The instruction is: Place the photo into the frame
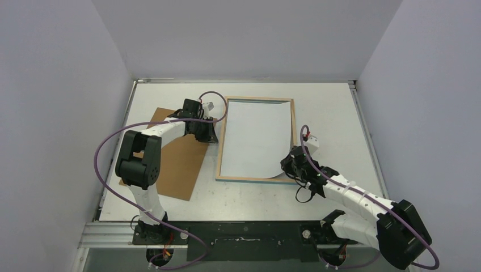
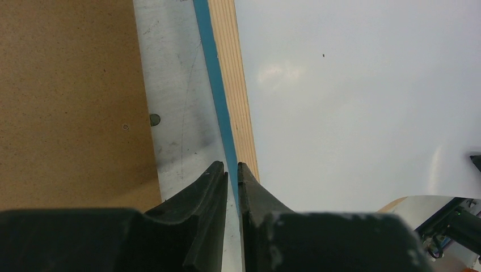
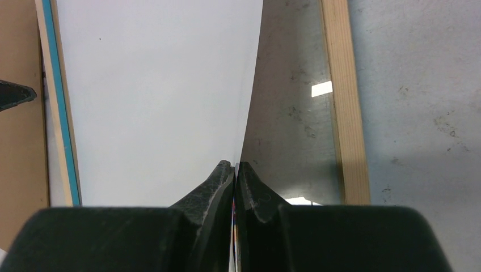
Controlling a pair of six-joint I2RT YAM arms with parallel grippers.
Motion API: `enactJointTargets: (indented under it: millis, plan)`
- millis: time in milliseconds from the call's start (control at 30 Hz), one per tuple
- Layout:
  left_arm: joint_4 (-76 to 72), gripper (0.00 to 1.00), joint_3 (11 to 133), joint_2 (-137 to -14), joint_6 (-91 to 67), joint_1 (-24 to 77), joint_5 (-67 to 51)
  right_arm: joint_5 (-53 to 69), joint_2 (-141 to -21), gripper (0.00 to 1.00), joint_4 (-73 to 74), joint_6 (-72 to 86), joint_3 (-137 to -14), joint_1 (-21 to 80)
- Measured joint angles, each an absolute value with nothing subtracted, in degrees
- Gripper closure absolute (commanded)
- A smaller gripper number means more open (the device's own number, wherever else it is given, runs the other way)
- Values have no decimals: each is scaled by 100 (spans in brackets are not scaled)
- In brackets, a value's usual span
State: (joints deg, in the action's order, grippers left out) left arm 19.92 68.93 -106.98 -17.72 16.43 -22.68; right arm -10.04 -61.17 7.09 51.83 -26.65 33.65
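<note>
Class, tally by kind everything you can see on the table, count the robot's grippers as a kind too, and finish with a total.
Photo prints: 1, the photo, blank side up
Picture frames: 1, the frame, wooden side up
Boards: 1, the brown backing board
Grippers: 2, the left gripper and the right gripper, which pinches the photo's edge
Total: 5

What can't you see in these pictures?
Printed side of the thin white paper photo: faces down, every view.
Whether the left gripper grips the blue-edged wooden frame: left wrist view, fingers cover contact.
Part of the flat brown board: top view, left arm covers it.
</note>
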Motion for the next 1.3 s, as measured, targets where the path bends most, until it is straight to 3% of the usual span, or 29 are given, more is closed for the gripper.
enactJointTargets:
  millis: [567,1167,1233,1300]
  plan:
    - [1994,90,6895,-10698,-1767,1643,-2272,-740,-6351,90,602,4801,-2679,3194]
    - [2005,90,6917,-10698,-1754,1643,-2340,-502,-6650,79,602,4466,-2801,3076]
    - [2008,91,6917,-10698,-1754,1643,-2344,-491,-6698,76,602,4429,-2825,3072]
    - [2008,91,6917,-10698,-1756,1643,-2357,-486,-6733,62,607,4405,-2849,3068]
